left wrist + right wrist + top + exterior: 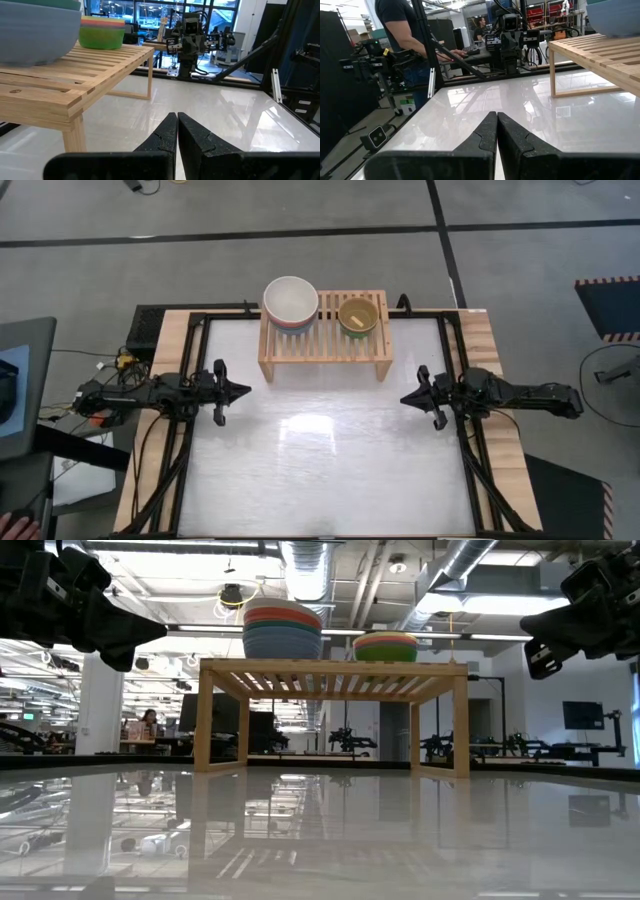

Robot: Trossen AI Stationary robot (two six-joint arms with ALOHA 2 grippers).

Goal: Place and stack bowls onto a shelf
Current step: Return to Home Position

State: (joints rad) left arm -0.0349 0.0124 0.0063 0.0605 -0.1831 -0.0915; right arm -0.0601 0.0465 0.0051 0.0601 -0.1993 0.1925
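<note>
The worktop (320, 475) is carrying the shelf (325, 345) along its far side. The large stack (291, 302) is sitting at the shelf's left end with the cream-white bowl on top. The small stack (357, 316), topped by the yellow bowl, is sitting right of the middle. The large stack is looking close to the shelf's far left corner, so a jolt to the shelf could be sliding it toward the edge.

The left end effector (245, 391) and right end effector (404, 398) are hovering over the worktop's side edges, well apart from the shelf, each with its fingers pressed together and holding nothing. The likeliest trouble is an arm swinging wide while folding home and clipping a shelf leg. The nested bowls, probably light, are likely to shift easily.
</note>
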